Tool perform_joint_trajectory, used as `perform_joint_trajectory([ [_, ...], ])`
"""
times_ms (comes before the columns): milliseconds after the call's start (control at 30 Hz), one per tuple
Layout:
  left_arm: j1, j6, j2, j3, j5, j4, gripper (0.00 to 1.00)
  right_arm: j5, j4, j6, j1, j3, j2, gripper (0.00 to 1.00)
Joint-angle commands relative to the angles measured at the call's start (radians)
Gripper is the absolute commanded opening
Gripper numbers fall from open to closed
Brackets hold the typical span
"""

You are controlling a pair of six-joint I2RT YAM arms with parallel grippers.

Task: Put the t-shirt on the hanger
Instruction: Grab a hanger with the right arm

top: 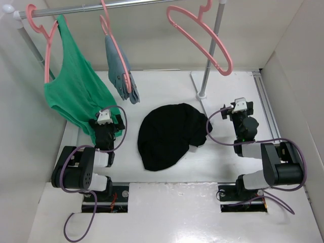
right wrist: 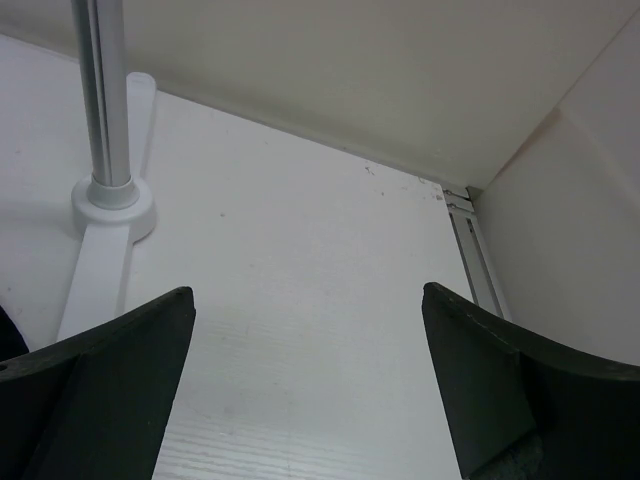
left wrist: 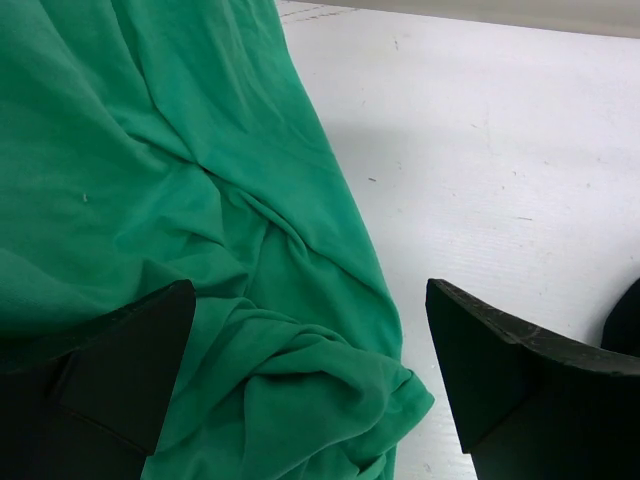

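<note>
The black t-shirt point(top: 169, 134) lies crumpled in a heap on the white table between the two arms; no blue mark shows. The empty pink hanger point(top: 200, 38) hangs tilted from the rail at the upper right. My left gripper point(top: 104, 112) is open and empty at the shirt's left, over the hem of the green tank top point(left wrist: 180, 200); its fingers point(left wrist: 110, 370) stand wide apart. My right gripper point(top: 242, 104) is open and empty to the shirt's right, over bare table; its fingers point(right wrist: 500, 390) stand wide apart.
The green tank top point(top: 76, 91) and a small blue-grey garment point(top: 120, 71) hang on pink hangers at the rail's left. The rail's right post and white foot point(top: 202, 93) stand behind the shirt, also in the right wrist view point(right wrist: 110, 205). White walls enclose the table.
</note>
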Motion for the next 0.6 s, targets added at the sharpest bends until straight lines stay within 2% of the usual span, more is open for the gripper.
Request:
perform_joint_trajectory([
  [0,0.005,-0.007,-0.008,0.012,0.017,0.217,0.99,0.006,0.033,-0.001,0.008,0.0,-0.005,1.0],
  [100,0.005,-0.007,-0.008,0.012,0.017,0.217,0.99,-0.011,-0.016,-0.011,0.008,0.029,-0.032,1.0],
  [133,0.005,0.048,-0.008,0.012,0.122,0.235,0.99,-0.022,-0.066,-0.02,0.02,0.049,-0.052,1.0],
  [167,0.018,0.061,-0.054,-0.028,0.167,0.235,0.99,-0.022,-0.232,-0.02,0.032,0.114,-0.101,1.0],
  [233,0.018,0.085,-0.118,-0.08,0.24,0.284,0.99,-0.022,-0.432,-0.018,0.042,0.203,-0.137,1.0],
  [267,0.018,0.173,-0.22,-0.096,0.399,0.224,0.99,-0.022,-0.518,-0.018,0.042,0.245,-0.137,1.0],
  [300,0.018,0.237,-0.281,-0.096,0.491,0.14,0.99,-0.031,-0.66,-0.006,0.052,0.311,-0.148,1.0],
  [333,0.018,0.315,-0.34,-0.076,0.586,0.02,0.99,-0.031,-0.713,-0.006,0.053,0.334,-0.148,1.0],
  [367,0.018,0.394,-0.393,-0.048,0.754,-0.269,0.99,-0.045,-0.754,-0.006,0.069,0.353,-0.148,1.0],
  [400,0.018,0.465,-0.466,-0.021,0.818,-0.395,0.99,-0.045,-0.784,-0.006,0.082,0.362,-0.157,1.0],
  [433,0.018,0.526,-0.49,0.008,0.856,-0.479,0.99,-0.045,-0.835,-0.006,0.114,0.373,-0.157,1.0],
  [500,0.018,0.518,-0.555,0.009,0.853,-0.573,0.99,-0.036,-0.881,-0.006,0.151,0.397,-0.166,1.0],
  [567,0.008,0.579,-0.595,-0.014,0.842,-0.601,0.99,-0.022,-0.948,-0.006,0.218,0.426,-0.177,1.0],
])
